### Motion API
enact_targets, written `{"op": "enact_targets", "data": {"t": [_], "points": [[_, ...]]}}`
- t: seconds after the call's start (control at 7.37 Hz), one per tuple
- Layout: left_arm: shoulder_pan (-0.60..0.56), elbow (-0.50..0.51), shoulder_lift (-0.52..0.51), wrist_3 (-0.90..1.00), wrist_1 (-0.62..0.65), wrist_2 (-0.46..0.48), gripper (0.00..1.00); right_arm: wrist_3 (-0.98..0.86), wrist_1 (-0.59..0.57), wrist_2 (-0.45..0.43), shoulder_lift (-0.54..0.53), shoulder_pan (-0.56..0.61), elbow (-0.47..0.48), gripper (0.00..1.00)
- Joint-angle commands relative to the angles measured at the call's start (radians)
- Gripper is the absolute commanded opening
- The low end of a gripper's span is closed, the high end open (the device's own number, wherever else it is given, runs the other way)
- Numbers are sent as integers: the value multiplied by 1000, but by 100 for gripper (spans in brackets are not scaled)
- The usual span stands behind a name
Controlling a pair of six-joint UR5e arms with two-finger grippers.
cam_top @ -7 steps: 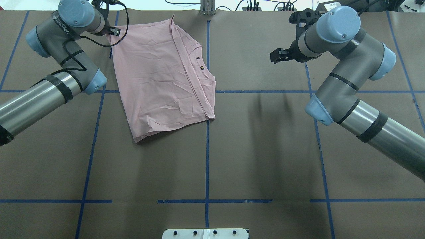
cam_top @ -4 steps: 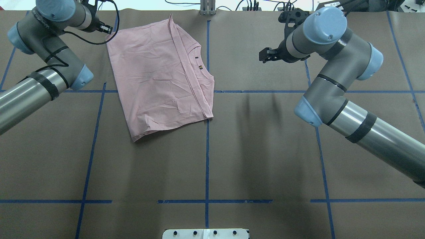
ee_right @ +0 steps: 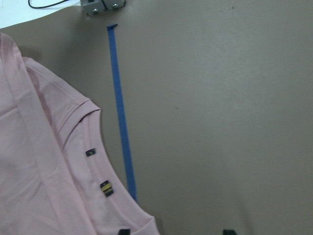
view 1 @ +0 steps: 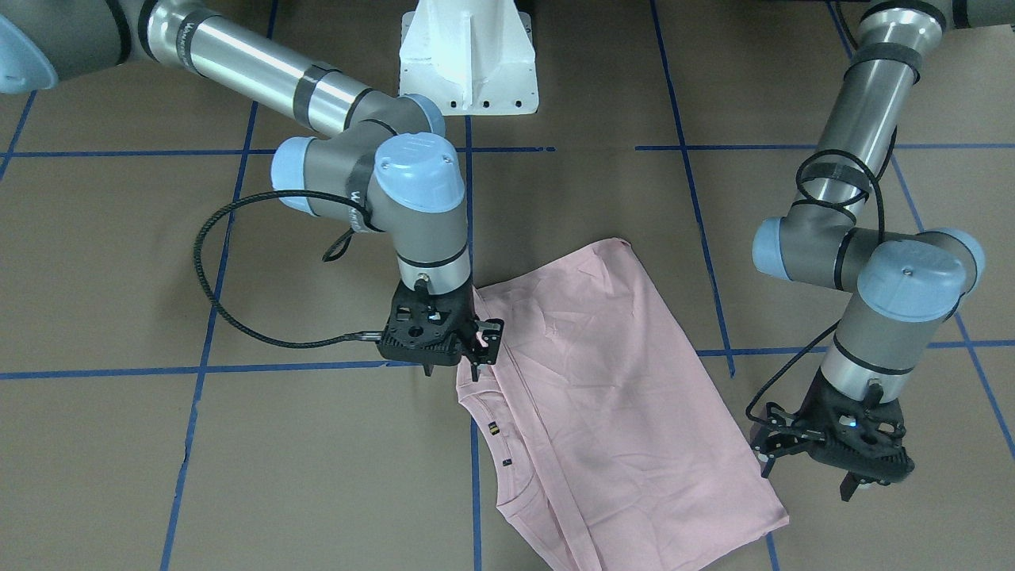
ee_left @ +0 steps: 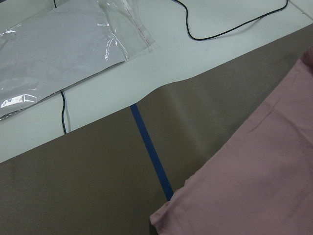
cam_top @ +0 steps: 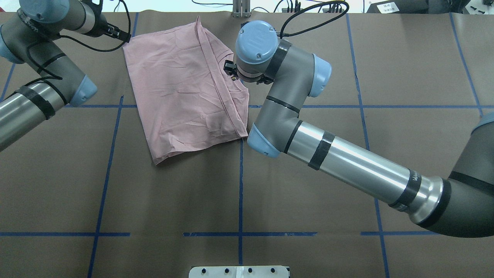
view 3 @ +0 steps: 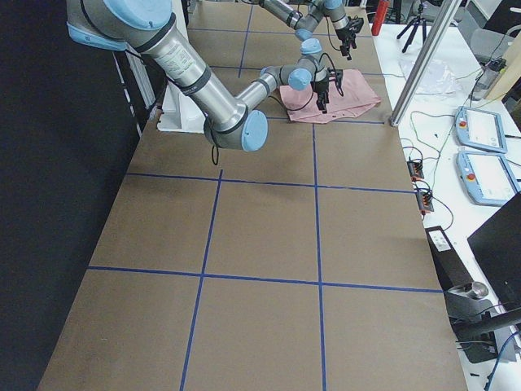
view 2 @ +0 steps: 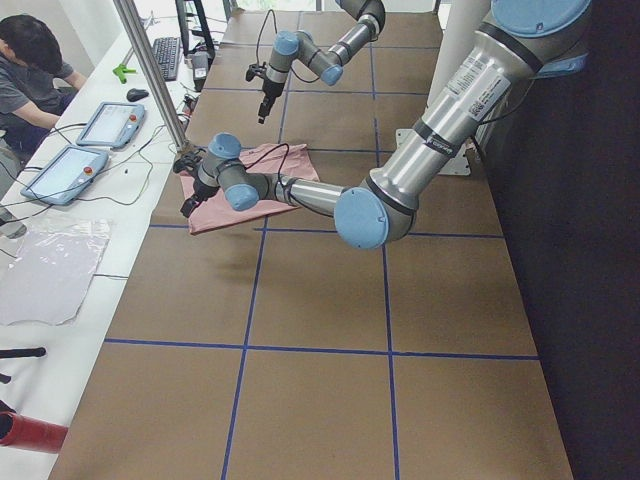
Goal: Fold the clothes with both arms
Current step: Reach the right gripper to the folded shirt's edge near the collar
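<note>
The pale pink T-shirt [cam_top: 181, 85] lies folded and plain side up on the brown table, its ribbed collar [ee_right: 93, 161] with small tags at its right edge. My right gripper [view 1: 456, 361] hovers open just over that collar edge; its two fingertips [ee_right: 124, 231] show wide apart, one over the cloth and one over bare table. Under the wrist in the overhead view, the right gripper [cam_top: 230, 67] is mostly hidden. My left gripper [view 1: 805, 476] stands open beside the shirt's far left corner [ee_left: 166, 215], holding nothing.
The white pedestal base [view 1: 469, 55] sits at the robot's side of the table. Blue tape lines [cam_top: 240, 185] grid the surface. Beyond the far edge lie a plastic bag [ee_left: 58, 49] and cables [ee_left: 234, 24]. A person [view 2: 30, 70] sits by tablets [view 2: 110, 122].
My right arm has swung left across the table and now sits over the shirt's collar. The left gripper has drawn back slightly from the shirt's corner. The shirt lies as before.
</note>
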Motion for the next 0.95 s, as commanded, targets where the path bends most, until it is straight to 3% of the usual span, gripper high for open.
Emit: {"op": "enact_targets", "data": {"t": [0.0, 0.14, 0.81], "points": [[0, -5, 1, -3, -1, 0, 100, -14, -52, -35, 25, -37, -43, 63], [0, -7, 2, -3, -1, 0, 100, -28, -60, -73, 24, -59, -45, 61], [0, -9, 2, -3, -2, 0, 100, 0, -57, -101, 19, -99, -62, 55]]}}
